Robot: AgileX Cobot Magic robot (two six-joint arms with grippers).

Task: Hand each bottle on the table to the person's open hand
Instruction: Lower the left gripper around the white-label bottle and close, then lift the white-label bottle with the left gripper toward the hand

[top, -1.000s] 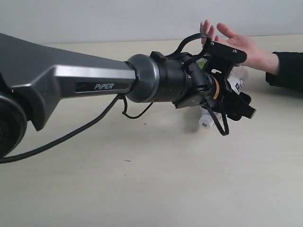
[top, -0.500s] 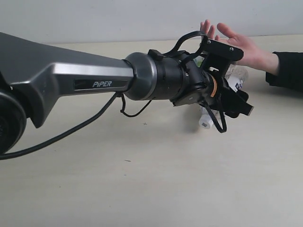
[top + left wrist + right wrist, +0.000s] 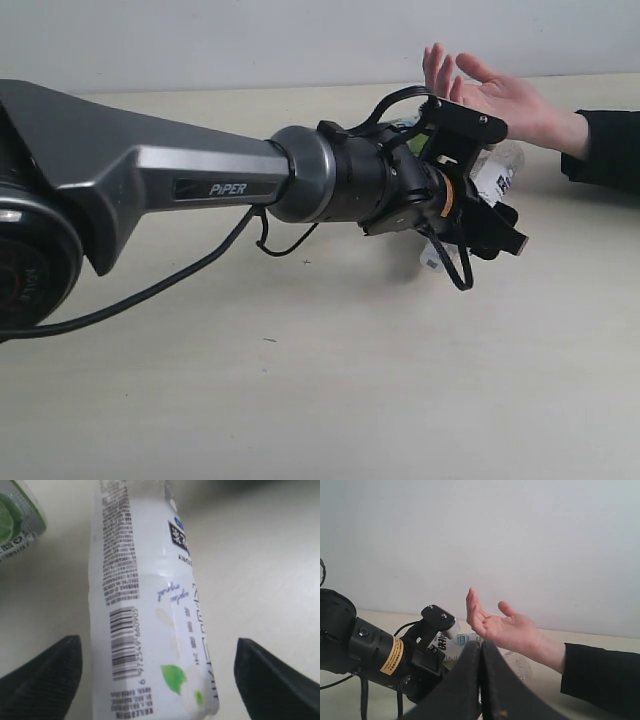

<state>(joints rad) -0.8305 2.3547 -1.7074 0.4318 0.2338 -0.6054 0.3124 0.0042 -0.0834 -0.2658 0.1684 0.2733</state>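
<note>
Right gripper (image 3: 481,645) closed, looking toward the person's open hand (image 3: 495,625)

The two dark fingers (image 3: 465,685) are pressed flat together with nothing between them. Beyond their tips the hand is held palm up above the pale table (image 3: 340,700), fingers slightly spread, a black sleeve (image 3: 600,675) at the wrist. Beside it the left arm (image 3: 370,652), black with a yellow sticker, reaches down over a white-labelled bottle (image 3: 451,647). A clear, rounded plastic piece (image 3: 519,664) shows under the hand.

White-labelled bottle (image 3: 150,605) lies on the table (image 3: 265,555), open hand (image 3: 492,95) nearby.
</note>
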